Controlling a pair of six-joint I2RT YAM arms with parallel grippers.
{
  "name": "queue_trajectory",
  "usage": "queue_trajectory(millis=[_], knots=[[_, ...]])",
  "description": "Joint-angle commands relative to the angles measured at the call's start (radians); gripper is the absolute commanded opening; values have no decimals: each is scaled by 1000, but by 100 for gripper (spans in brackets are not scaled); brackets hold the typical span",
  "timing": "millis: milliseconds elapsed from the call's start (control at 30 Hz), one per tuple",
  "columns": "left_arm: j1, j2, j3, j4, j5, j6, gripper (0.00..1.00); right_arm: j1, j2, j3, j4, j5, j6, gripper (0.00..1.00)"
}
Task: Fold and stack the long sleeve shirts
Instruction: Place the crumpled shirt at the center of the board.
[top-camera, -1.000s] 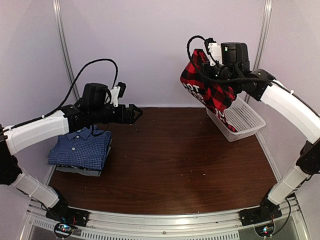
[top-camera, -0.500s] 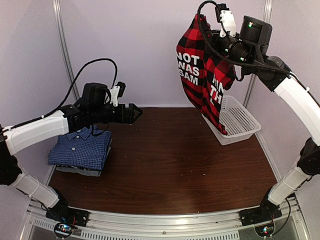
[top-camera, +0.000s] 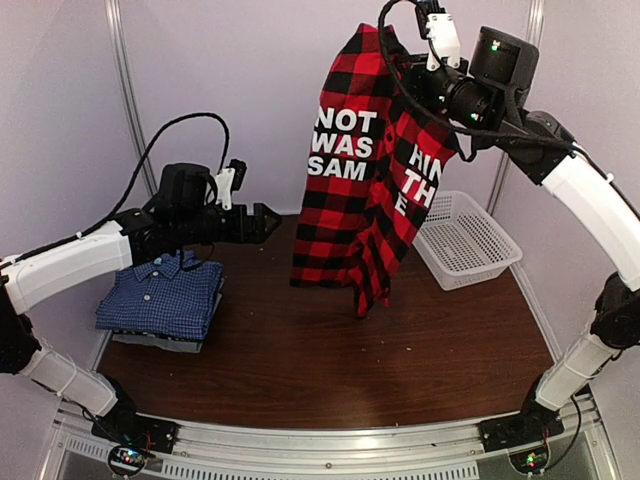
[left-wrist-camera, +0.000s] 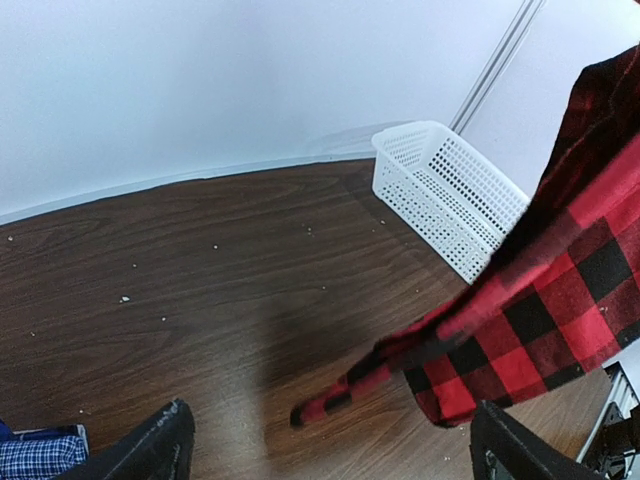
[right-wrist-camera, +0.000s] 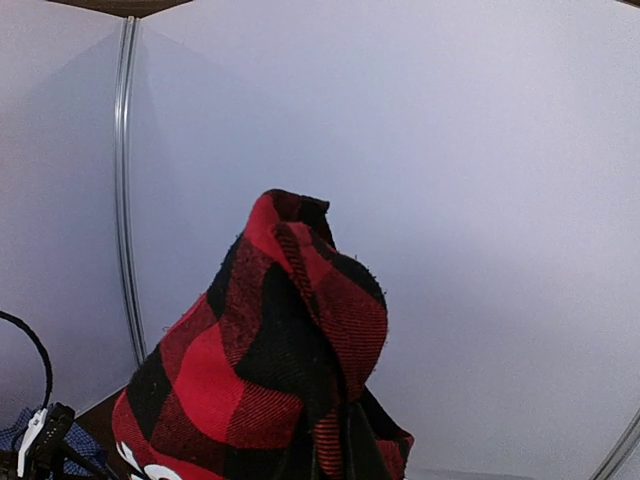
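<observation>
Held the red-and-black plaid shirt (top-camera: 365, 190) high over the table (top-camera: 330, 370), bunched top edge clamped in the right gripper (top-camera: 412, 72), jaws closed on cloth. Had the blue checked shirt (top-camera: 160, 300) folded on the stack at left. Hovered above it with the left gripper (top-camera: 262, 222), jaws wide, empty. Called, probably, for lowering hem-first and catching a free corner to spread it flat.
</observation>
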Motion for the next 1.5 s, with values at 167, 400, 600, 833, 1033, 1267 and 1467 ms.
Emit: queue_trajectory(millis=[167, 400, 600, 833, 1033, 1267, 1467], knots=[[5, -28, -3, 30, -18, -8, 98, 3, 9, -76, 136, 27, -34, 0], [5, -22, -1, 29, -18, -7, 98, -4, 115, 61, 91, 153, -111, 0], [5, -24, -6, 1, -100, -18, 98, 42, 116, -37, 37, 75, -47, 0], [61, -20, -21, -88, -173, -106, 98, 196, 110, -553, 159, -104, 286, 0], [94, -7, -48, -76, -110, -133, 98, 259, 138, -669, 148, -215, 399, 59], [93, 8, -75, -6, 34, -117, 98, 237, 42, -662, 53, -216, 361, 94], [58, 26, -85, 25, 139, -89, 98, 46, 63, -668, 8, -285, 374, 90]])
